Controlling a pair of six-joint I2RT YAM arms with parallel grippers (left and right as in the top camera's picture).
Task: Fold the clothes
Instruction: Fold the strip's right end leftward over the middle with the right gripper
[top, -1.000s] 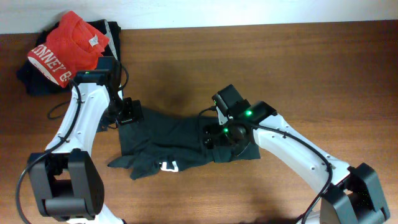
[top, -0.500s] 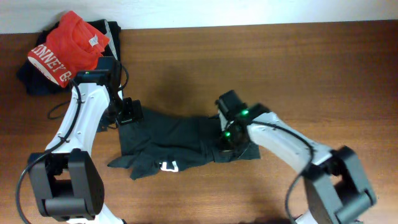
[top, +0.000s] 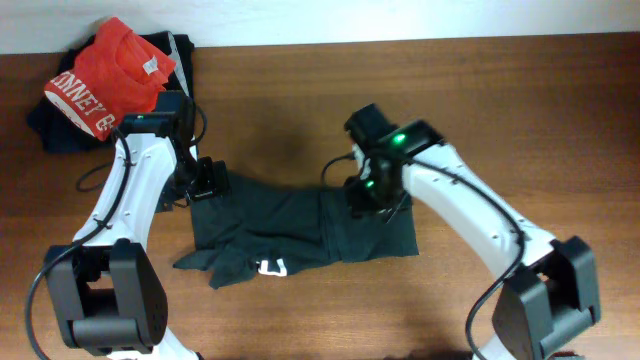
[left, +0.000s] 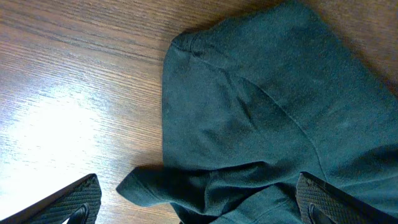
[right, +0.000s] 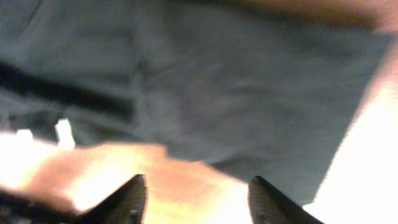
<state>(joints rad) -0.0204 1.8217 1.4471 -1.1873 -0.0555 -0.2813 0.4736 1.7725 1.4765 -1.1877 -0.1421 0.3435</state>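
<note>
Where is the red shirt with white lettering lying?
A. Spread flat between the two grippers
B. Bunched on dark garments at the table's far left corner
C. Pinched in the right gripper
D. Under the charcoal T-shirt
B: the overhead view shows the red shirt heaped on dark garments at the far left corner, apart from the charcoal T-shirt mid-table.

Overhead the light is even, with a soft shadow on the table (top: 290, 150) just above the T-shirt (top: 290, 220). My left wrist view is sharp, with glare left of the T-shirt; my right wrist view is smeared and overexposed.
</note>
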